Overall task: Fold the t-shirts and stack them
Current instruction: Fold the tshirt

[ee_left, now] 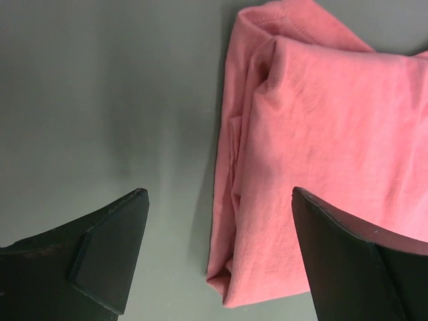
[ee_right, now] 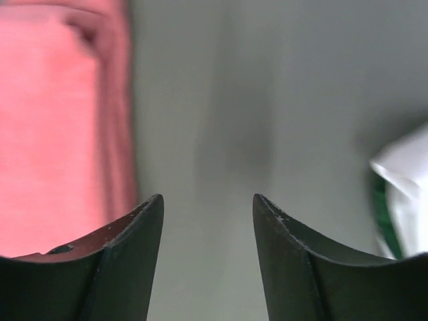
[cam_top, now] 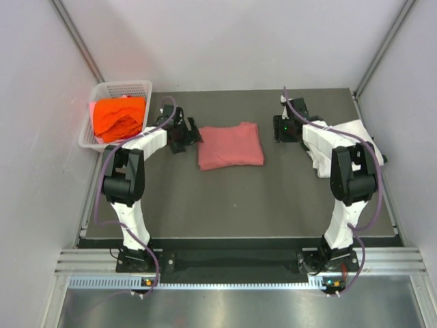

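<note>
A dusty pink-red t-shirt lies folded into a rectangle in the middle of the dark mat. My left gripper hovers just off its left edge and is open; in the left wrist view the pink shirt has its folded corner below the wide gap of the gripper, untouched. My right gripper stands open to the right of the shirt, over bare mat, with the pink shirt off to one side. A bright orange t-shirt is bunched in the basket. A white t-shirt lies at the right, partly under the right arm.
The white mesh basket stands at the back left, off the mat's corner. Grey walls close in the left, back and right sides. The mat's front edge lies just beyond the two arm bases. A white cloth edge with green shows in the right wrist view.
</note>
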Controlling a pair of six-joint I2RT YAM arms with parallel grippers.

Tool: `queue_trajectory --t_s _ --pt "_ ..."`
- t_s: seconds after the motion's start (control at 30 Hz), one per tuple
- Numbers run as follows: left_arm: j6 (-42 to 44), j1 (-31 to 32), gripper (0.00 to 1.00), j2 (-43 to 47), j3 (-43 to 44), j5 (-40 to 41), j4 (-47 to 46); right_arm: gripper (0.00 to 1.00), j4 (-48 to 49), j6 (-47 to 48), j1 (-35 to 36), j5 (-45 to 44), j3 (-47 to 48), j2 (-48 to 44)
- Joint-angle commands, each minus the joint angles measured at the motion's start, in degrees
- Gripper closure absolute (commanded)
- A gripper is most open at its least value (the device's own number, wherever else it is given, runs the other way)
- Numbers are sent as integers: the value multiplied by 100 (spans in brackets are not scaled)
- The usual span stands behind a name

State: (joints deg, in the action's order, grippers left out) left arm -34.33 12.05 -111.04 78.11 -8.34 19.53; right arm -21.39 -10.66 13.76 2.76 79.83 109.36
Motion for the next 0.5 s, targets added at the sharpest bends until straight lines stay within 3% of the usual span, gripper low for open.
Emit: queue_trajectory --t_s 0.0,0.2,0.47 --pt "145 25 9 13 3 95 -432 46 -383 423 -14 -1494 15 -564" --pt "93 34 8 83 -208 131 -661 50 -735 582 -14 -3305 -214 -680" --pt "66 34 10 21 -120 -63 -582 53 -1131 556 -14 -3879 85 -82"
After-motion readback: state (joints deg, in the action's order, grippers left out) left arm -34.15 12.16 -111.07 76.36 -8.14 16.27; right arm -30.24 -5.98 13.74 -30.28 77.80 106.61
